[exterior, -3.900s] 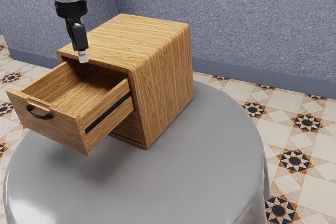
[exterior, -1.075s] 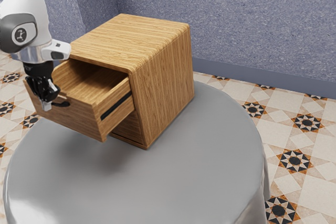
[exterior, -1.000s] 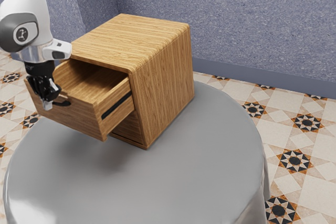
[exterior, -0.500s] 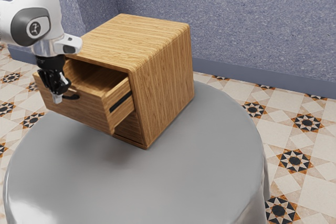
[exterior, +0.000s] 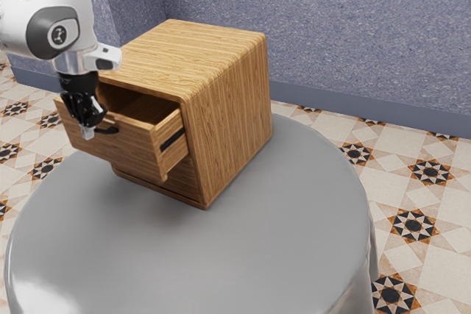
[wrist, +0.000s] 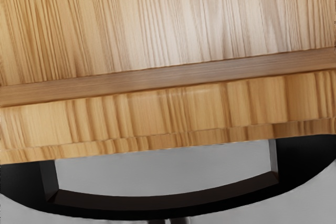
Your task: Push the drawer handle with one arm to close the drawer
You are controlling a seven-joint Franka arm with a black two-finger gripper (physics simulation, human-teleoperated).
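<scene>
"Exterior view: where's the handle [exterior: 109, 130]?"

"On the half-open drawer [exterior: 125, 148], just to the exterior view's right of the pincer [exterior: 87, 133], whose tips look pressed together. Push toward the cabinet [exterior: 228, 108]."

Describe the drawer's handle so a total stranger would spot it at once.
On the round grey table stands a wooden cabinet, its upper drawer partly out. On that drawer's front, right by the claw, is the handle, a black bowed bar. The black strip on the drawer's side is straight and flat; the handle curves outward.
</scene>
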